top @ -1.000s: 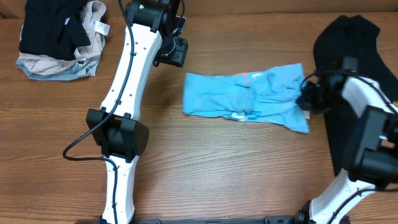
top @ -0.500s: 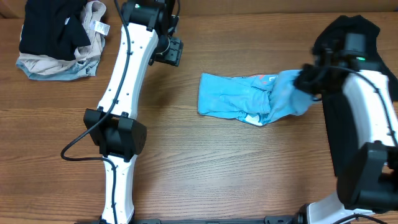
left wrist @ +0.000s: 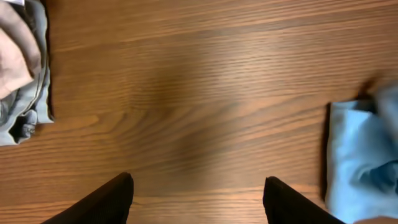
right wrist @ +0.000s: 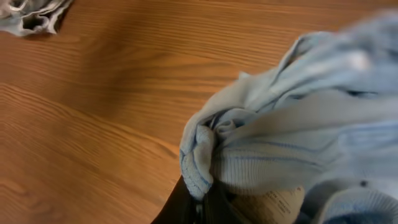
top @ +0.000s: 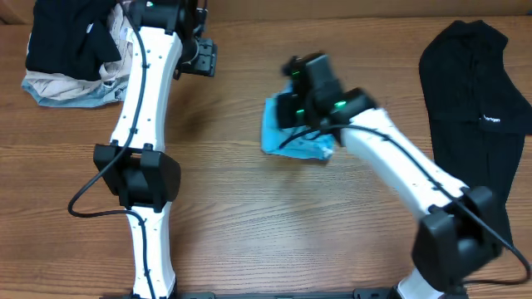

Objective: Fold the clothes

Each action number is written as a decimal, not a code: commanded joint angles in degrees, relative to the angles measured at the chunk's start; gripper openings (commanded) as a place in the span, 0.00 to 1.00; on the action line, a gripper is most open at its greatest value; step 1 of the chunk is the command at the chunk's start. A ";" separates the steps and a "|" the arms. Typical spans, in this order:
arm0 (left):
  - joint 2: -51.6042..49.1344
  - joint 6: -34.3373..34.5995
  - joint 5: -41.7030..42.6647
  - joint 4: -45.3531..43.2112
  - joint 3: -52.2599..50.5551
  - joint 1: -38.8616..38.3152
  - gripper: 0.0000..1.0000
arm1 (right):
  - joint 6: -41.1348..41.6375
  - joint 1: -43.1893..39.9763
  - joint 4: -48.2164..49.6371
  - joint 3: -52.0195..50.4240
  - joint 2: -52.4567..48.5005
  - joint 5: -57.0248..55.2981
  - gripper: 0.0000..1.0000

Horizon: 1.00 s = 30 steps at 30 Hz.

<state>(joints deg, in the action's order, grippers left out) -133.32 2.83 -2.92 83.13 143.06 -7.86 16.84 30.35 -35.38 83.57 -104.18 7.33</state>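
Observation:
The light blue T-shirt [top: 293, 141] lies bunched at the table's middle, mostly under my right arm. My right gripper [top: 298, 104] is over its left part, shut on a fold of the ribbed blue cloth [right wrist: 249, 158] with a paper tag showing. The lettering is hidden. My left gripper [top: 198, 56] hangs open and empty over bare wood at the back left; in its wrist view the fingers [left wrist: 196, 199] frame bare table and the shirt's edge [left wrist: 364, 155] lies at the right.
A plain black garment [top: 478, 108] lies at the far right edge. A bundle of black and beige garments [top: 75, 54] sits at the back left corner, also in the left wrist view [left wrist: 22, 68].
My right gripper has swept left across the table, dragging the shirt's right end over onto its left part, so the shirt is now bunched shorter. My left arm has drawn back to the left.

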 commanded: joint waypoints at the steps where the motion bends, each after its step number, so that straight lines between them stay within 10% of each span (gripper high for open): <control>1: -0.20 -0.74 -0.61 -0.83 -3.98 1.03 0.69 | 3.30 1.81 2.71 1.05 -5.27 -3.43 0.07; 5: -0.20 -1.64 -0.68 -1.92 -7.58 1.31 0.69 | 3.34 2.05 2.05 1.42 -5.62 -2.40 0.57; 30: -0.20 -1.57 -0.46 -6.86 -9.22 1.46 0.74 | -4.48 -6.58 -4.55 9.42 -11.82 -2.10 0.67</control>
<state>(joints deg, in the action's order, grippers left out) -133.32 2.57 -3.27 76.44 134.21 -6.52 13.67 23.46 -41.06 93.30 -112.81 4.67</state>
